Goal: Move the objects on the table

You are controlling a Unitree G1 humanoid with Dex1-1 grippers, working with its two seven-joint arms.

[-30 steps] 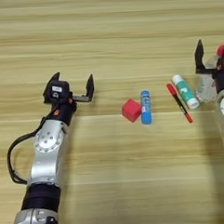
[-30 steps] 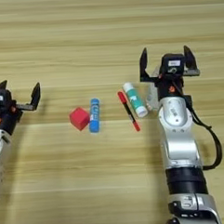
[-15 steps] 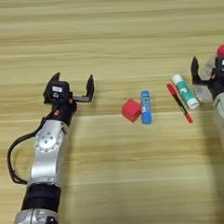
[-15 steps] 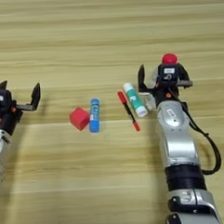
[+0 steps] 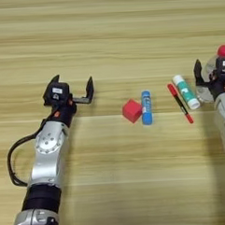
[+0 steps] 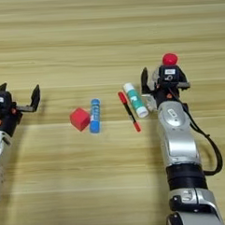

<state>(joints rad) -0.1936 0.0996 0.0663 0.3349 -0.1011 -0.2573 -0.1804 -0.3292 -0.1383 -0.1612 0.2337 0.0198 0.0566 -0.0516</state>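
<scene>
A small red cube (image 5: pixel 132 110) lies mid-table with a short blue tube (image 5: pixel 146 107) touching its right side. Further right are a thin red pen (image 5: pixel 180 103) and a white-and-green tube (image 5: pixel 185 91), both lying slanted. The clear bottle's red cap (image 6: pixel 169 59) pokes out just beyond my right gripper (image 6: pixel 163 77). That gripper is low over the bottle with its fingers spread on either side, and it hides most of the clear body. My left gripper (image 5: pixel 72 87) is open and holds nothing, well left of the cube.
The wooden table (image 5: pixel 105 35) fills both views. My left arm (image 5: pixel 46 160) lies along the lower left with a black cable looping beside it. My right arm (image 6: pixel 179 148) runs up the right side.
My right gripper has come down from a raised pose onto the bottle, and the red cap now shows beyond it. The left arm and the other objects have not moved.
</scene>
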